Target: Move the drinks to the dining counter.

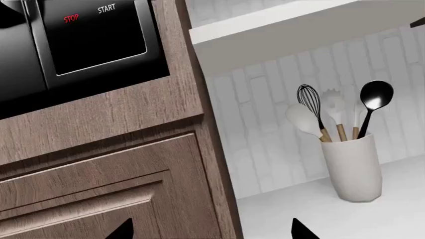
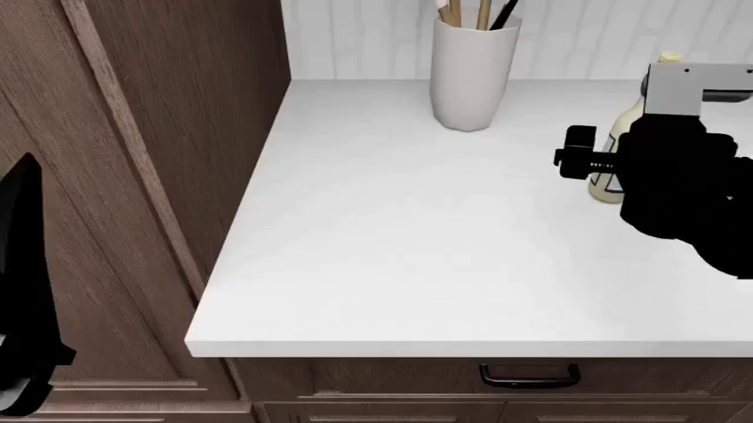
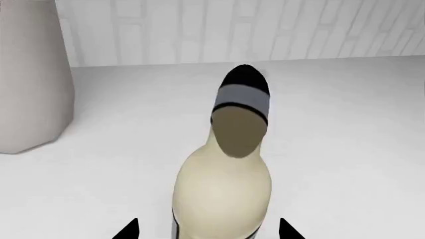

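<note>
**Nearly at the grasp, and a tall bottle that could tip**

Leftmost, the left gripper [image 1: 209, 230] faces the wood cabinet [image 1: 99, 164]; only two dark fingertips [image 1: 123, 230] show, set wide apart, holding nothing. Right of that stands the utensil crock [image 2: 474, 70] on the white-topped cabinet [image 2: 389, 264]. Right of the crock stands the cream bottle [image 3: 222, 184], upright. The right gripper [image 3: 207, 230] straddles its lower body, fingertips spread on either side, not yet closed. Likely risk: an off-centre squeeze, or a nudge at the neck, could topple it.

Head view looks down over the countertop [image 2: 389, 256]; both wrist views face its tiled back wall [image 1: 265, 124].
</note>
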### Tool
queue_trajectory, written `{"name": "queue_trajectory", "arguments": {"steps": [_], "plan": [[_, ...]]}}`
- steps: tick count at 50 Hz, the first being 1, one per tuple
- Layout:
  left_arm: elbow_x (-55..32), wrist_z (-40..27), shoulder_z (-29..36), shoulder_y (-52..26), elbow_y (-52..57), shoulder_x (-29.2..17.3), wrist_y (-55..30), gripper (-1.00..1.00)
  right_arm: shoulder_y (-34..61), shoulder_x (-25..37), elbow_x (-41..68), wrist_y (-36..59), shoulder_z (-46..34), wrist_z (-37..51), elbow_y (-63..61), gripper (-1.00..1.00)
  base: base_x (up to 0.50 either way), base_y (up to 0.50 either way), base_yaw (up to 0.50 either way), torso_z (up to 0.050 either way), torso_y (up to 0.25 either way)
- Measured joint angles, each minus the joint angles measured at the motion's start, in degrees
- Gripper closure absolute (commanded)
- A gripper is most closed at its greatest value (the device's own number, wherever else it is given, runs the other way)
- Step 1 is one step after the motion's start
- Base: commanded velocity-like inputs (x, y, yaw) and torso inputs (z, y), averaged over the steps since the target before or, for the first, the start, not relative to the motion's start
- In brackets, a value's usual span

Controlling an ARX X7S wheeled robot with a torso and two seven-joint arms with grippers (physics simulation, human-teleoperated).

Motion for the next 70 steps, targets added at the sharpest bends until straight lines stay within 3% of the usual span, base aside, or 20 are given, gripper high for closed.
{"name": "queue_trajectory", "arguments": {"steps": [8, 9, 17, 24, 33, 45, 54, 70], "plan": [[2.02, 0.0, 4.62, -2.06, 0.0, 0.01, 0.64, -1.0, -3.18, -4.74, 1.66, 0.8, 0.13, -4.98, 10.79, -1.0, 0.0, 0.0, 0.0, 0.0, 0.0], [2.2, 0.0, 5.15, -2.37, 0.0, -0.04, 0.75, -1.0, -3.51, -5.28, 1.73, 0.8, 0.14, -5.56, 11.91, 1.0, 0.0, 0.0, 0.0, 0.0, 0.0], [3.61, 0.0, 7.06, -2.63, 0.0, 0.49, 0.65, -1.0, -3.99, -6.45, 1.56, -0.13, -0.38, -6.4, 15.01, 1.0, 0.0, 0.0, 0.0, 0.0, 0.0], [3.6, 0.0, 6.63, -2.11, 0.0, 0.58, 0.44, -1.0, -3.19, -4.44, 1.12, -2.14, -0.25, -4.57, 9.57, 1.0, 0.0, 0.0, 0.0, 0.0, 0.0], [1.49, 0.0, 2.47, -0.35, 0.0, 0.39, -0.06, -1.0, 3.1, 6.1, -3.97, -4.98, 1.3, 4.76, -13.13, 1.0, 0.0, 0.0, 0.0, 0.0, 0.0], [-5.78, 0.01, -9.01, 3.12, 0.0, -2.98, 1.27, -1.0, 15.73, 16.36, -6.46, 2.23, 3.73, 15.4, -41.75, 1.0, -0.27, 0.03, 0.0, 0.0, 0.001], [-8.49, 0.01, -13.36, 4.27, -0.01, -4.41, 2.29, -1.0, 21.25, 17.41, -6.43, 6.34, 5.38, 18.02, -50.98, 1.0, -0.5, 0.09, 0.0, 0.0, 0.0], [-10.52, 0.02, -18.49, 7.39, 0.0, -4.13, 2.02, -1.0, 24.65, 16.08, -6.34, 10.11, 6.66, 19.72, -56.57, 1.0, -0.5, 0.18, 0.0, 0.0, 0.0]]}}
